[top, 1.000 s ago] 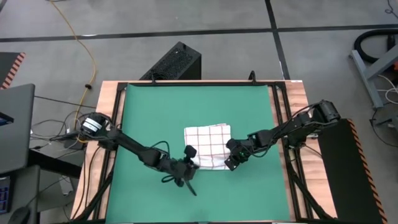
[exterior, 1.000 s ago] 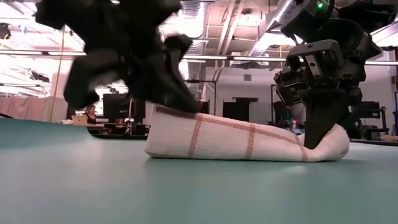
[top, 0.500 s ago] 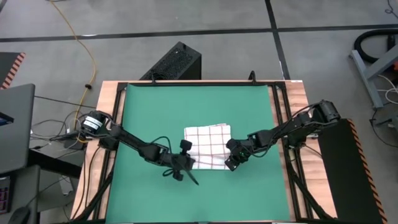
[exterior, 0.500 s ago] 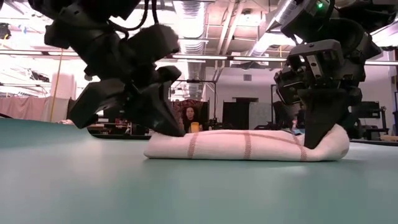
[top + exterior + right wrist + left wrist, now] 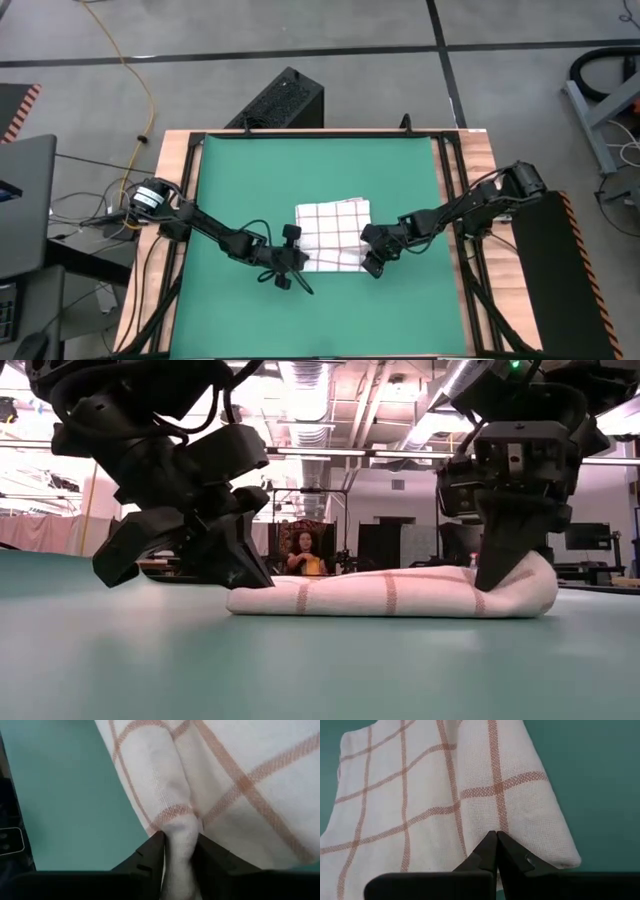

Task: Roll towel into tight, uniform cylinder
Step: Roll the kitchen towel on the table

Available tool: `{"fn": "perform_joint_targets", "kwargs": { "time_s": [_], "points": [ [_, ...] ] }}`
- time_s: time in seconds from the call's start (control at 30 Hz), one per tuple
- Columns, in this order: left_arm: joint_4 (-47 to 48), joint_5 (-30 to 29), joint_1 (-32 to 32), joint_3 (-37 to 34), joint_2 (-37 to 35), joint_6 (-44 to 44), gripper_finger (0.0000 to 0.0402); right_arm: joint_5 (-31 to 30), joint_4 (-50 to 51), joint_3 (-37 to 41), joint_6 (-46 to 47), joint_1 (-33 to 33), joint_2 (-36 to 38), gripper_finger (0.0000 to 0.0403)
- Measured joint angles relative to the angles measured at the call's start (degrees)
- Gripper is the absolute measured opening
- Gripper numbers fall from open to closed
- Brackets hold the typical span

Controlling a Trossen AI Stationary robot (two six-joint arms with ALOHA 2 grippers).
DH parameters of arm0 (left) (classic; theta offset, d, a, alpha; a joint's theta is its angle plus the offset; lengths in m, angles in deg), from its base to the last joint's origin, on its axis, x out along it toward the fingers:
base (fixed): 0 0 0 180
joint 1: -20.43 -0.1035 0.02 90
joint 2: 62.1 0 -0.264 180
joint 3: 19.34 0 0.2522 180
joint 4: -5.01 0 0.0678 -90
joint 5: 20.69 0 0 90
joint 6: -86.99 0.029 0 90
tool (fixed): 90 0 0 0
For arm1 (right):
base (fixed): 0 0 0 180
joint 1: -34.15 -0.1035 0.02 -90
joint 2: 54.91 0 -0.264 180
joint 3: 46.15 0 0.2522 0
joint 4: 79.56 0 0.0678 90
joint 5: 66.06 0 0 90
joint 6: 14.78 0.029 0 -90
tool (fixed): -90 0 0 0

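The white towel (image 5: 332,228) with thin red checks lies on the green mat (image 5: 250,180). Its near edge is turned over into a thick soft roll (image 5: 390,592). My left gripper (image 5: 300,268) is shut, and its tips stand at the roll's left end (image 5: 496,836). At the roll's right end, my right gripper (image 5: 368,262) has a bunch of cloth between its fingers (image 5: 181,840). Both grippers slant down at the towel from opposite sides of the table. My left gripper touches the towel with its shut fingertips (image 5: 490,845) on the thick rolled edge (image 5: 520,810), close to the near left corner. It slants down from the table's left. The towel lies flat on the mat under it. My right gripper pinches a bunched ridge of cloth (image 5: 175,815) at the near right corner between its two fingers, several layers thick. The fingers (image 5: 500,565) slant down from the table's right. That end of the roll stands a little higher (image 5: 535,575), and the rest lies on the mat.
Bare green mat lies all round the towel. The wooden table frame (image 5: 480,170) borders the mat. A black box (image 5: 285,100) stands on the floor beyond the far edge. A person (image 5: 303,555) sits in the room behind the table.
My left gripper has slid down and toward the table's left, from the top of the towel's left part to its left end, rolling its wrist on the way. The left end of the roll, raised before, has sunk lower. My right gripper has stayed in place and turned a little.
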Motion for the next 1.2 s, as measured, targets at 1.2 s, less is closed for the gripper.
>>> {"fn": "perform_joint_targets", "kwargs": {
  "time_s": [1.2],
  "points": [
    [3.3,0.1,-0.7,-0.7,0.0,-4.6,0.0000,-34.1,3.8,-0.1,-38.1,-18.2,12.8,0.0118]
  ]
}}
